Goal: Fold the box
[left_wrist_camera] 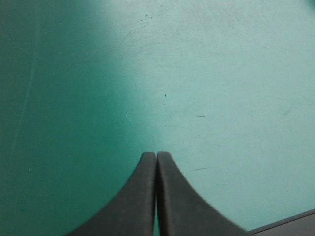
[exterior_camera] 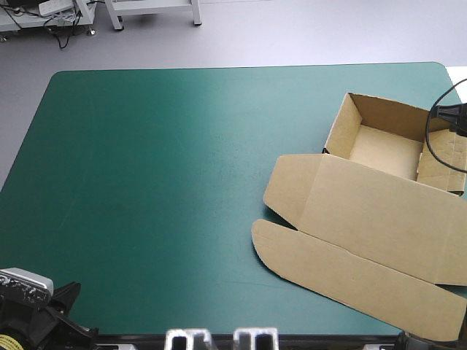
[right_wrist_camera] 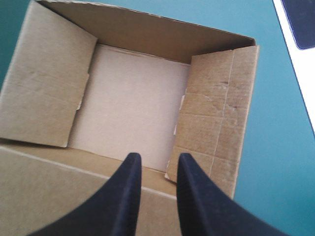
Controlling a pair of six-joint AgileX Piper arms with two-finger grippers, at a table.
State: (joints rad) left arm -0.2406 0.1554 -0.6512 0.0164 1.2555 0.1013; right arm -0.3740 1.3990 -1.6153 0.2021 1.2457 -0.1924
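The brown box (exterior_camera: 379, 211) lies at the table's right side as an open tray (exterior_camera: 384, 150) with walls raised. Its lid lies flat toward the near edge, with a long tuck flap (exterior_camera: 343, 273) at its end. In the right wrist view my right gripper (right_wrist_camera: 156, 160) hovers over the seam between lid and tray, looking into the tray's floor (right_wrist_camera: 133, 108). Its fingers stand a little apart with nothing between them. One side wall (right_wrist_camera: 216, 113) is creased. My left gripper (left_wrist_camera: 156, 156) is shut and empty over bare teal-green cover (left_wrist_camera: 197, 73), far from the box.
The left arm (exterior_camera: 36, 310) sits at the table's near left corner. The table's right edge (right_wrist_camera: 288, 59) runs close beside the tray, with pale floor beyond it. The cover (exterior_camera: 160, 182) stretches left of the box.
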